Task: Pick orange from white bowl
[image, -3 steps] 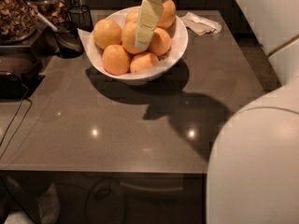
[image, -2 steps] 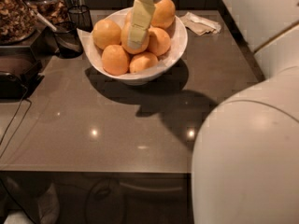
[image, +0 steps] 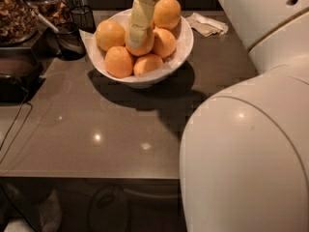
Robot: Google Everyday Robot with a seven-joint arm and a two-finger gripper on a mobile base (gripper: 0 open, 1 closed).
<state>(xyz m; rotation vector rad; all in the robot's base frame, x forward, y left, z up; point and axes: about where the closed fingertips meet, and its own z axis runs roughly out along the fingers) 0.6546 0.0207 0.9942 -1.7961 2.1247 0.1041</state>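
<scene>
The hand (image: 138,33) hangs down from the top edge of the camera view into the middle of the white bowl (image: 186,38), its pale length lying against the fruit at the centre of the pile. That centre fruit is, I judge, the orange (image: 141,51) to be picked. It sits high on the heap, cradled by the deeper-coloured oranges around it, which is likely why the approach comes straight from above rather than from the side. Whether the hand is spread, pressed together or already pinching the orange I cannot tell, since it is seen nearly edge-on and covers much of the fruit

The bowl stands at the back of the grey surface (image: 96,129), well away from the near edge. A small dark wire cup (image: 82,17) is just beside it on the left and a crumpled napkin (image: 207,24) near it on the right. The robot's white body (image: 251,153) fills the lower right

The neighbouring oranges lean on one another, so lifting the middle one may let them roll inward; the flaring rim should keep them in
</scene>
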